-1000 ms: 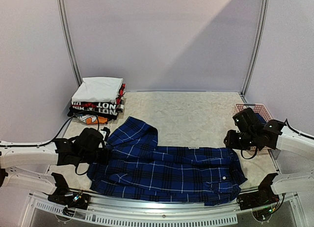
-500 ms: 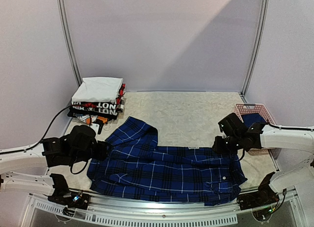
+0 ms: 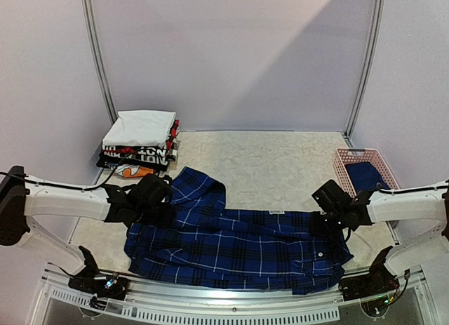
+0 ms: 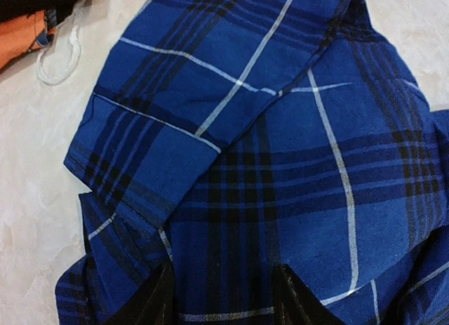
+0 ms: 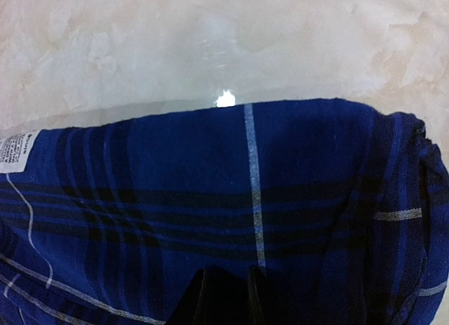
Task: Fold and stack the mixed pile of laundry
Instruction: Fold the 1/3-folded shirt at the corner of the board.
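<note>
The dark-blue plaid shirt (image 3: 238, 244) lies spread flat across the near part of the table. My left gripper (image 3: 167, 211) is low over its left end, below the turned-up sleeve (image 3: 196, 188). In the left wrist view this gripper (image 4: 224, 302) is open, its fingers (image 4: 158, 300) apart with flat plaid cloth (image 4: 280, 163) between them. My right gripper (image 3: 319, 223) sits on the shirt's far right edge. In the right wrist view this gripper (image 5: 230, 295) has its fingertips close together on the cloth (image 5: 252, 170), and the gap between them is dark. A navy garment (image 3: 365, 176) lies in the basket.
A pink lattice basket (image 3: 382, 156) stands at the right edge. A stack of folded white and black garments (image 3: 140, 139) sits at the back left, with an orange item (image 3: 132, 172) and a cable beside it. Bare marbled tabletop (image 3: 273, 163) lies behind the shirt.
My left gripper opened and swung in from the left onto the shirt's left end. My right gripper came down from beside the basket onto the shirt's right edge, its jaws narrowing.
</note>
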Motion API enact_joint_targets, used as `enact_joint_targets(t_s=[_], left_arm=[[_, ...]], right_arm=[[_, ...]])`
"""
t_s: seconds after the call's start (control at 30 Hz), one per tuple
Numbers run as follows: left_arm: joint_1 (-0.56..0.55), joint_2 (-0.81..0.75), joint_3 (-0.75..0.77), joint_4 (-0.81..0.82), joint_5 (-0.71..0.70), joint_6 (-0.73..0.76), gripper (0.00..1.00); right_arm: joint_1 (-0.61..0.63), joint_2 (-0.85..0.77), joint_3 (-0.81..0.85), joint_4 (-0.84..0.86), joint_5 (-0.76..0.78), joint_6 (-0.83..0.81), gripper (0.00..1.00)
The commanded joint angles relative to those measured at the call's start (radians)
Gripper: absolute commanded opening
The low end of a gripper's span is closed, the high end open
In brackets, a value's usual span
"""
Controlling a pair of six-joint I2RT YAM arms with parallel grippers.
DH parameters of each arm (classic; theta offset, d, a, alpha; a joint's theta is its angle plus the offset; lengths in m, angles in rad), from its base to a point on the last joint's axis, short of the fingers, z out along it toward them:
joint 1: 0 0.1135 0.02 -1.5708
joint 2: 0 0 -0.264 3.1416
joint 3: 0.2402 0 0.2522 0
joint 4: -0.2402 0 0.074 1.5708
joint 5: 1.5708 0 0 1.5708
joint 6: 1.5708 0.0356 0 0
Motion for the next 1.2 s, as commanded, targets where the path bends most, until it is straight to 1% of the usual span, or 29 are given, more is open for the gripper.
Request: enact_joint_targets(t_s=[0.0,0.1,0.2,0.33,0.4,0.47,0.57,0.63,0.7,0.77,0.93,1.03,1.17], left_arm=[[0.009,0.03,-0.041,0.023,0.05,-0.033,0.49],[0.008,0.018,-0.066,-0.011,0.052,-0.056,0.48],[0.007,-0.054,-0.047,-0.078,0.04,-0.049,0.46],[0.019,-0.163,0.008,-0.13,-0.021,-0.003,0.5],[0.04,-0.174,0.051,-0.128,-0.021,0.027,0.53],[0.084,-0.153,0.092,-0.103,0.005,0.062,0.54],[0.151,-0.074,0.154,-0.05,0.081,0.116,0.56],[0.184,-0.002,0.202,-0.009,0.135,0.161,0.61],[0.212,0.081,0.267,0.009,0.169,0.204,0.67],[0.243,0.172,0.344,0.006,0.201,0.24,0.69],[0.317,0.381,0.536,-0.033,0.252,0.274,0.7],[0.361,0.508,0.64,-0.067,0.311,0.282,0.69],[0.383,0.645,0.768,-0.119,0.337,0.305,0.68]], right_arm=[[0.006,0.027,-0.072,0.022,-0.01,0.046,0.21],[0.006,0.002,-0.066,-0.002,0.019,0.043,0.21],[0.005,-0.042,-0.033,-0.041,0.031,0.031,0.22],[0.006,-0.103,0.028,-0.103,0.049,-0.01,0.25],[0.005,-0.133,0.053,-0.117,0.049,-0.028,0.28],[0.005,-0.163,0.071,-0.123,0.044,-0.044,0.31],[0.006,-0.188,0.081,-0.105,0.025,-0.057,0.38],[0.005,-0.202,0.078,-0.081,0.007,-0.061,0.43],[0.005,-0.218,0.074,-0.06,-0.015,-0.065,0.51],[0.006,-0.227,0.071,-0.046,-0.03,-0.069,0.57],[0.006,-0.253,0.06,-0.031,-0.045,-0.079,0.62],[0.006,-0.266,0.052,-0.025,-0.049,-0.082,0.65],[0.006,-0.27,0.045,-0.022,-0.053,-0.087,0.67]])
